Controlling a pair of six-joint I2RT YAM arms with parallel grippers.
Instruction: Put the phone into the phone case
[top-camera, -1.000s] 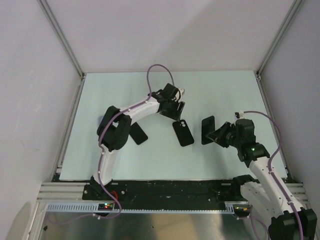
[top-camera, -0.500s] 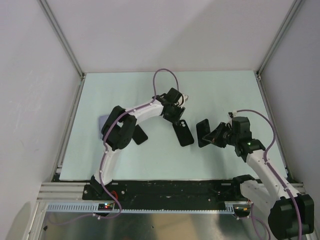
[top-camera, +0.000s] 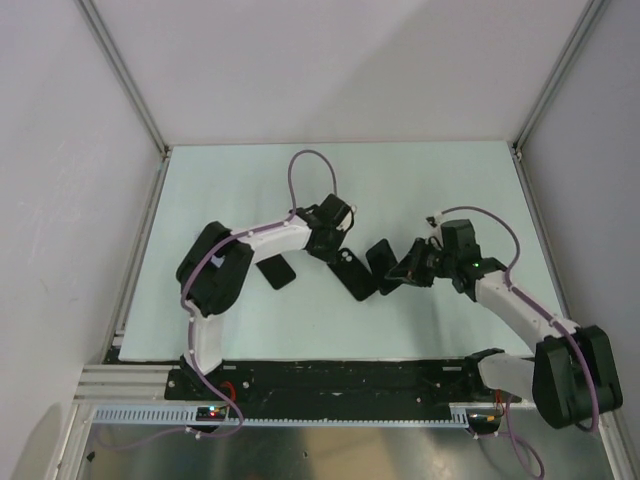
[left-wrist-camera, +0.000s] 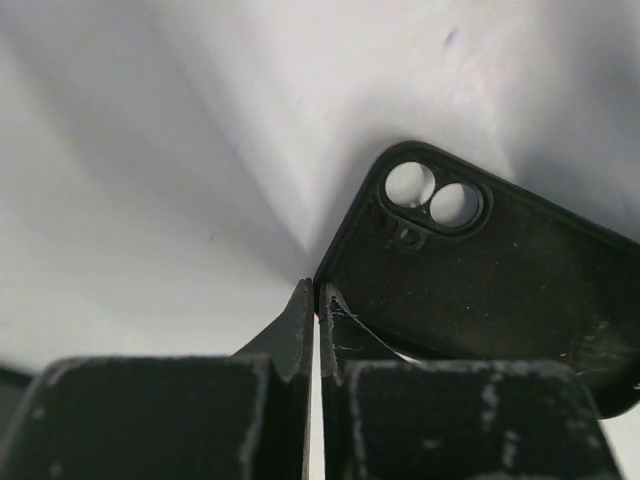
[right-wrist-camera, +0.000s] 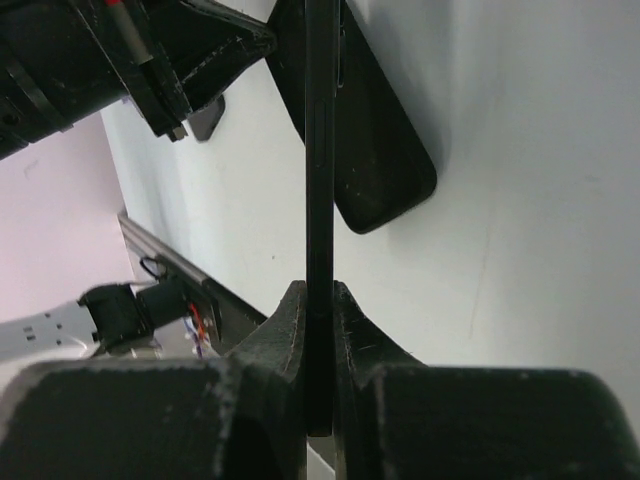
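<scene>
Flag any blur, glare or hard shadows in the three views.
Top external: even light, no glare on the table, soft shadows under the arms; the black phone case and phone show little detail. Left wrist: left gripper blurred up close, the case's lens cutout sharp, broad soft shading on the table. Right wrist: right gripper soft in the foreground, phone edge-on and crisper.

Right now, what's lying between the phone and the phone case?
Nothing. In the top view the phone, held by the right gripper, sits right against the phone case with no gap showing between them; actual contact is unclear.
</scene>
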